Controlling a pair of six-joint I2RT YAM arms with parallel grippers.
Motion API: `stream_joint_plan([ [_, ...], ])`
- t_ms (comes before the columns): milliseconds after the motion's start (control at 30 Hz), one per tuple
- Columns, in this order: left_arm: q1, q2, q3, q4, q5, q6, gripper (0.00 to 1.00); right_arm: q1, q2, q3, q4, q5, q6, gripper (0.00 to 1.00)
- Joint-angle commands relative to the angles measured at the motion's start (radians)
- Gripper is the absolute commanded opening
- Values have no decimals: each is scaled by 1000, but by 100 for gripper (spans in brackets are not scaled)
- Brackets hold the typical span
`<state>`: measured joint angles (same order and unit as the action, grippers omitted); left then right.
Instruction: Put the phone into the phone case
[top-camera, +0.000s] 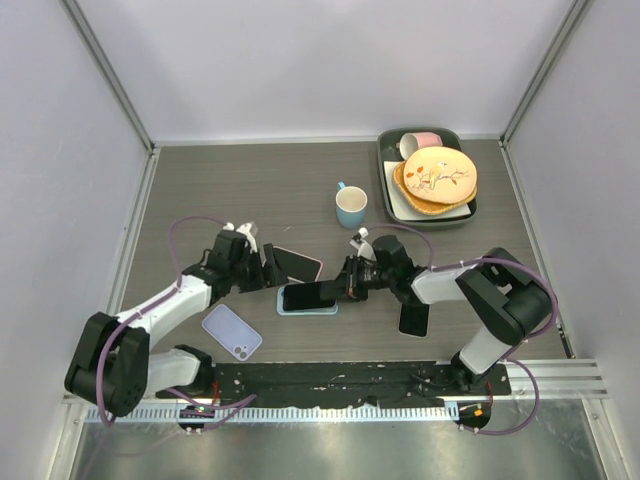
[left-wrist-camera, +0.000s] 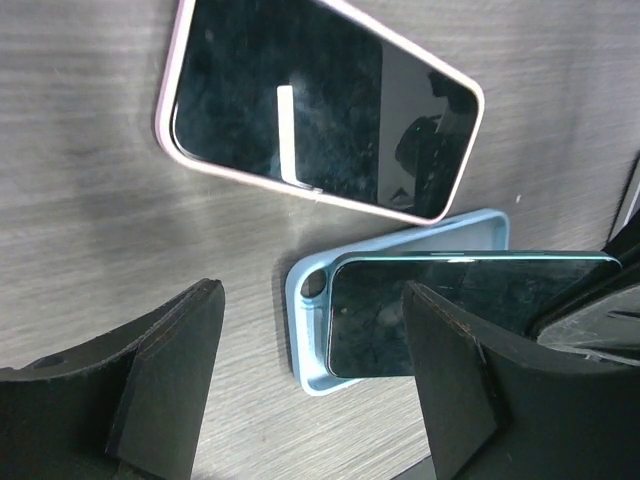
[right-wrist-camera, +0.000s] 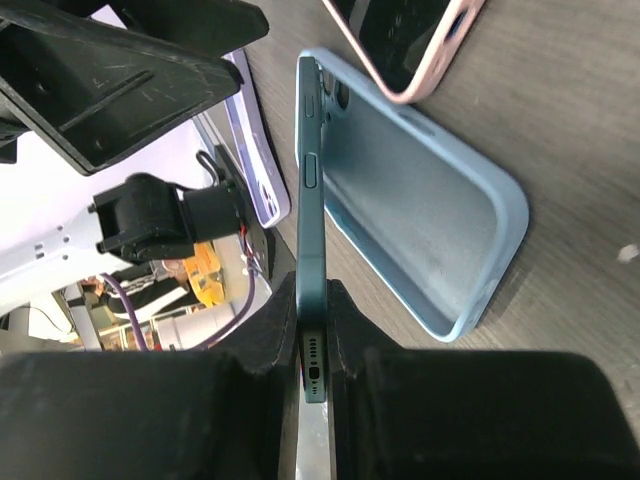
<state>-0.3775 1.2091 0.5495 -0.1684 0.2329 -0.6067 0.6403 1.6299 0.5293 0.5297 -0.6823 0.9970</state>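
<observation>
Teal phone (right-wrist-camera: 311, 230) screen up over blue phone case (right-wrist-camera: 430, 215) — pinched by right gripper (right-wrist-camera: 315, 345), left gripper (left-wrist-camera: 310, 375) spread wide

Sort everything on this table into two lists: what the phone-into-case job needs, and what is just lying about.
In the job:
teal phone, held screen up by the right gripper
light blue case, lying open beneath it
left gripper, open beside the case

Lying about:
pink-cased phone
lilac phone or case
black phone
blue mug
tray with plates and pink cup
</observation>
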Motion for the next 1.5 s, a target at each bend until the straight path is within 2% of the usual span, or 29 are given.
stream_joint_plan([
  [0, -46, -16, -40, 27, -53, -50, 75, 44, 5, -35, 16, -39, 28, 1],
  [300, -70, -111, -144, 59, -60, -149, 65, 56, 67, -52, 65, -23, 48, 1],
  [433, -84, -112, -181, 131, -32, -198, 60, 58, 102, -64, 107, 10, 57, 1],
  [733, -129, 7, -160, 259, 29, -242, 56, 59, 257, -74, 288, 17, 109, 1],
  [833, -179, 50, -91, 219, -4, -216, 55, 59, 272, -86, 297, 33, 111, 1],
  [1033, -219, 105, -14, 185, -17, -183, 57, 61, 254, -57, 138, 62, 17, 2],
  [1167, -228, 106, 46, 58, -99, -108, 58, 68, 245, -6, -73, 99, -111, 12],
  [1300, -247, 93, 168, -110, -269, -10, 59, 78, 225, 38, -226, 151, -201, 20],
  [1467, -255, 78, 243, -195, -293, 53, 60, 90, 211, 75, -387, 217, -282, 29],
])
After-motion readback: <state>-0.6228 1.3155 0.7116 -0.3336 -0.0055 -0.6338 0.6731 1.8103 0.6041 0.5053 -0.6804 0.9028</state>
